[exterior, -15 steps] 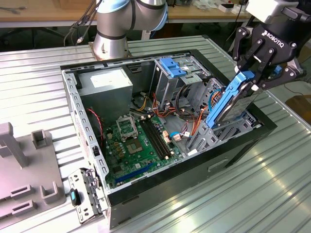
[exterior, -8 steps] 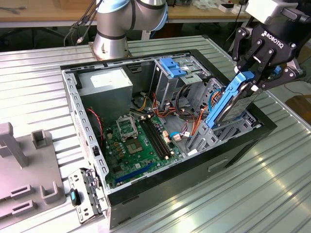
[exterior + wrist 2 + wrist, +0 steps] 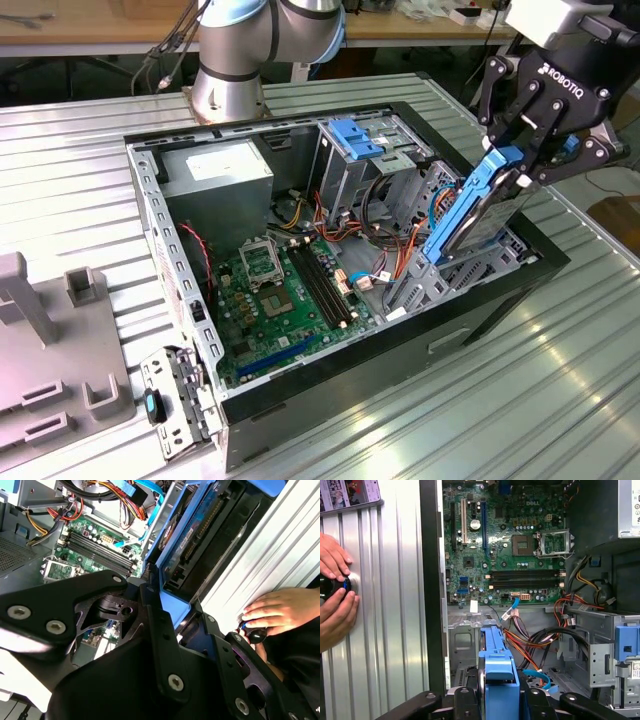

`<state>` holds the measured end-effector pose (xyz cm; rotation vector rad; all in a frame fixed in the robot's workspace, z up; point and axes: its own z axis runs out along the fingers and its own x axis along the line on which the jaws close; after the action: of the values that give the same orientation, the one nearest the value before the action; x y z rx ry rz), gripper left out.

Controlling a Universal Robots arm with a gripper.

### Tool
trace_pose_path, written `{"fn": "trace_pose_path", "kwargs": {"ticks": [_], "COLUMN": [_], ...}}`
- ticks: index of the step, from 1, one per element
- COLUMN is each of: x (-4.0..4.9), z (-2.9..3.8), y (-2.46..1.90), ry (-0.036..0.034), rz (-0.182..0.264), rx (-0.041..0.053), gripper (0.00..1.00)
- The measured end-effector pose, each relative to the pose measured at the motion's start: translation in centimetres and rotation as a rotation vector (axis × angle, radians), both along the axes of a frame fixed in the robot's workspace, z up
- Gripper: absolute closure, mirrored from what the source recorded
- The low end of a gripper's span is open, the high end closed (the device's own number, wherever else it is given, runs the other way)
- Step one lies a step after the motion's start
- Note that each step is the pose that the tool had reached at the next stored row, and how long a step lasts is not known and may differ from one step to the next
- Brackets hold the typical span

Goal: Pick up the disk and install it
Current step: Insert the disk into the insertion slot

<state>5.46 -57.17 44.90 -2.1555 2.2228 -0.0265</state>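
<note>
The disk (image 3: 468,218), a dark flat drive in a bright blue carrier, stands on edge and tilted over the right end of the open computer case (image 3: 330,400) in the exterior view. Its lower end reaches down into the grey bay (image 3: 420,285) among the cables. My gripper (image 3: 522,160) is shut on the disk's upper end, a black finger on either side of the blue rail. In both wrist views the blue carrier (image 3: 499,672) (image 3: 172,607) runs out from between the fingers toward the case interior, and the second wrist view also shows the drive's dark body (image 3: 200,527).
A green motherboard (image 3: 280,290) lies on the case floor, with a power supply (image 3: 215,170) behind it. Beside the bay is a tall drive cage topped by a blue bracket (image 3: 355,135). A grey fixture (image 3: 50,360) stands at the exterior view's left. A person's hands (image 3: 335,595) hold a black knob on the ribbed table.
</note>
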Motion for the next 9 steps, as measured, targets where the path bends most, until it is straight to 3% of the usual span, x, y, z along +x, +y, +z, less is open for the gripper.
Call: {"fn": "trace_pose_path", "kwargs": {"ticks": [9], "x": [0.0], "z": [-0.42], "y": [0.01], "ry": [0.0], "rz": [0.0], "rx": [-0.0001], "gripper": [0.63]}}
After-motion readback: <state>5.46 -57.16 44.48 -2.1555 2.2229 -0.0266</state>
